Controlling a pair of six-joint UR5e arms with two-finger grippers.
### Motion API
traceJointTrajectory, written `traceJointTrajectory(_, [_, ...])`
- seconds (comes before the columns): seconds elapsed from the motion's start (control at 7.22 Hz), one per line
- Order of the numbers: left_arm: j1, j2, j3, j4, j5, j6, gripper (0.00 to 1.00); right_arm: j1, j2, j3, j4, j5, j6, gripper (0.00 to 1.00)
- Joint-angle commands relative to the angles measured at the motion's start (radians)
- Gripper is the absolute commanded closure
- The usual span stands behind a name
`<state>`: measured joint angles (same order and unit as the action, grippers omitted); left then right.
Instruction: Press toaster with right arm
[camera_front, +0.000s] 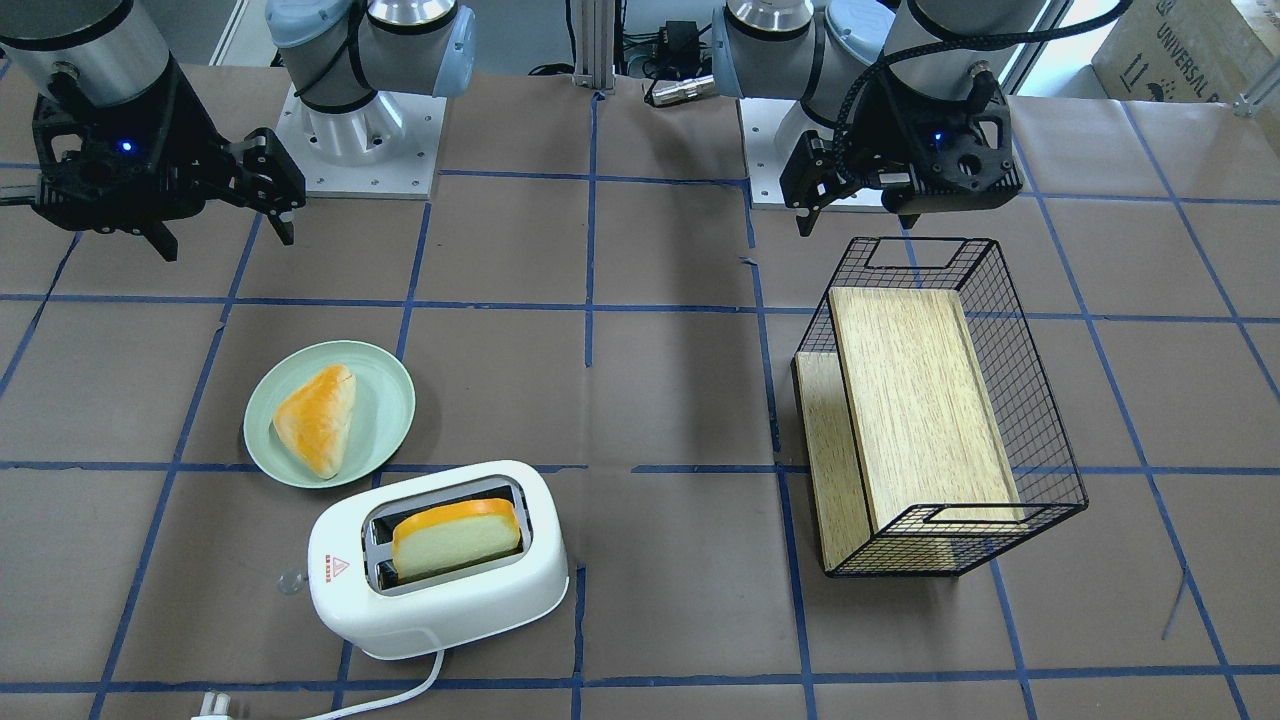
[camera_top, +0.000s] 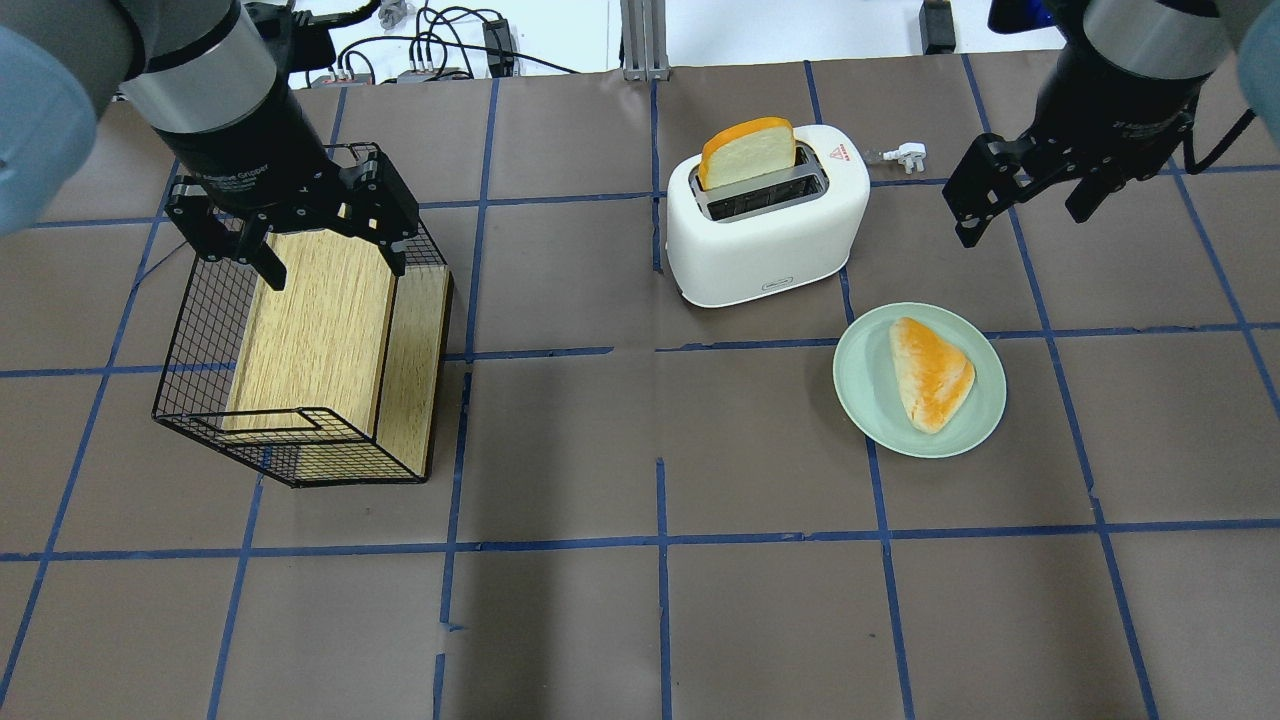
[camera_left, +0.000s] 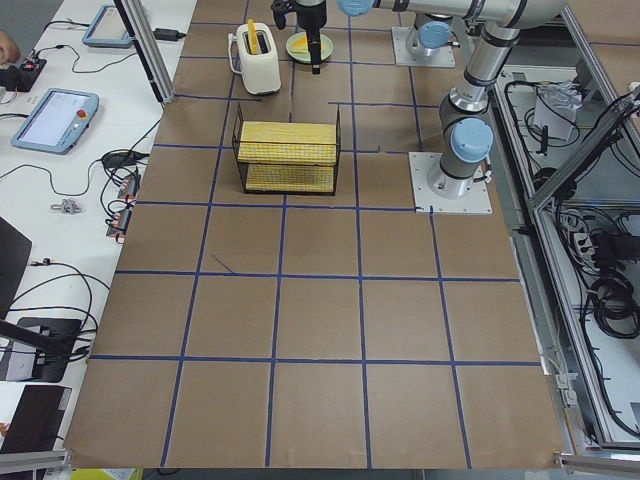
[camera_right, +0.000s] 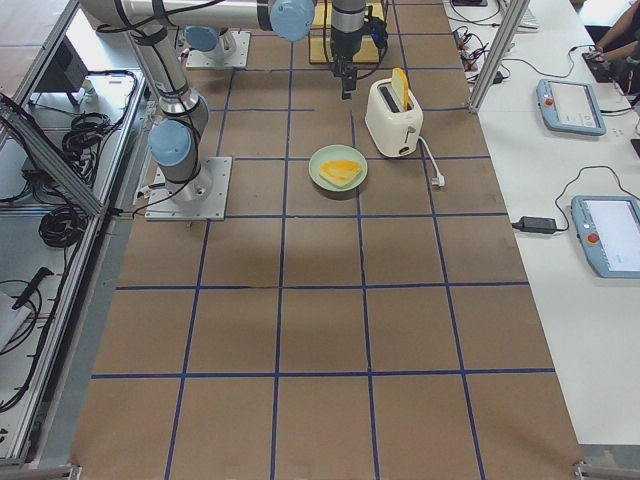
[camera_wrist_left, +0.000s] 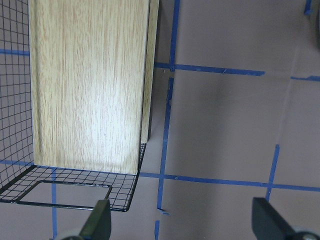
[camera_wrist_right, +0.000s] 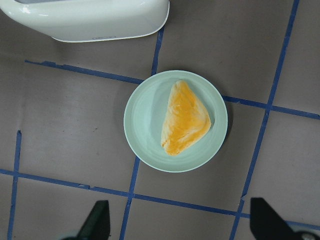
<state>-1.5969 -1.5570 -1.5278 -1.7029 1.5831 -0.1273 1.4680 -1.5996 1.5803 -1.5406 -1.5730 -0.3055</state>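
Toaster (camera_front: 440, 610) near the operators' table edge, bread slice (camera_front: 455, 540) in its slot.
I read right gripper (camera_front: 228, 240) wide open, empty, well apart.

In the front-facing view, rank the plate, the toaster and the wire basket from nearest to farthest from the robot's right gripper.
1. The plate, on the view's left, just ahead of the right gripper.
2. The toaster, also left, farther along past the plate.
3. The wire basket, far off on the view's right.
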Motion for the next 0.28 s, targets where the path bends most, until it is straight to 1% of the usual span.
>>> traceJointTrajectory(0.0, [0.0,0.0,0.0,0.0,0.0,0.0,0.0,0.0,0.004,0.006,-0.022,0.002,0.002,0.0])
traceJointTrajectory(0.14, [0.0,0.0,0.0,-0.001,0.0,0.0,0.0,0.0,0.013,0.003,-0.036,0.002,0.002,0.0])
